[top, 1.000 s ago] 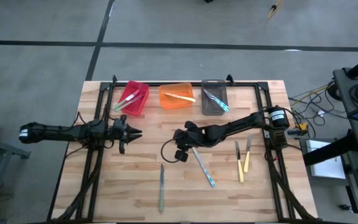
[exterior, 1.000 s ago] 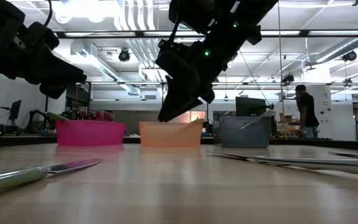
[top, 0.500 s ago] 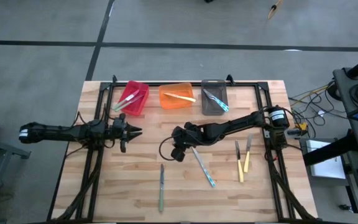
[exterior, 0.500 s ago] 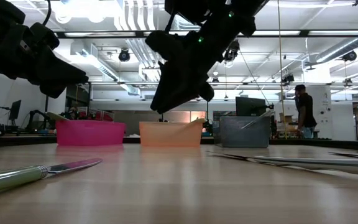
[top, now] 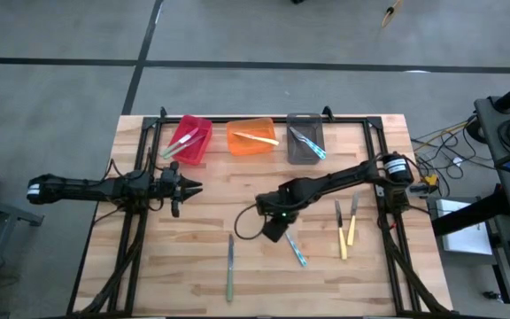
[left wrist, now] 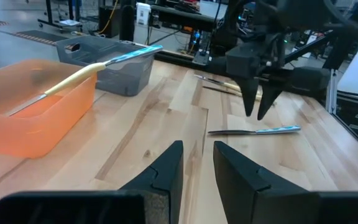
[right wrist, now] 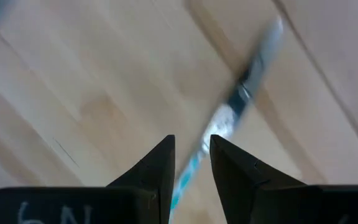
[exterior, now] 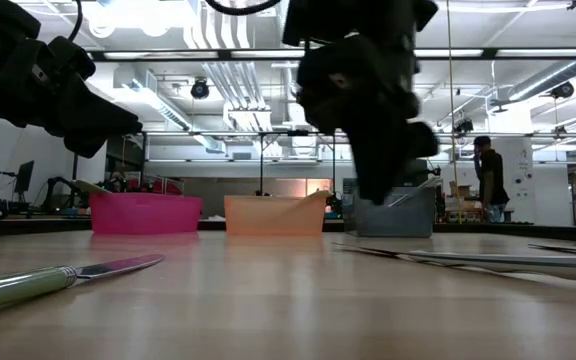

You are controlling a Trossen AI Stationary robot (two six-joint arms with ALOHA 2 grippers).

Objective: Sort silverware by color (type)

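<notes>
Wedge-shaped right end effector fingers, slightly parted, straddle slim blue-handled utensil on grained wood

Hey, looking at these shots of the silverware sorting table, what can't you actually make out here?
- Blue-handled utensil lying on the wooden table: high view, the right gripper covers its head end; the right wrist view is blurred, so its type is unclear.
- Contents of the red plastic bin, orange plastic bin and grey plastic bin: low view, the walls hide them.
- Left gripper, waiting at the table's left.
</notes>
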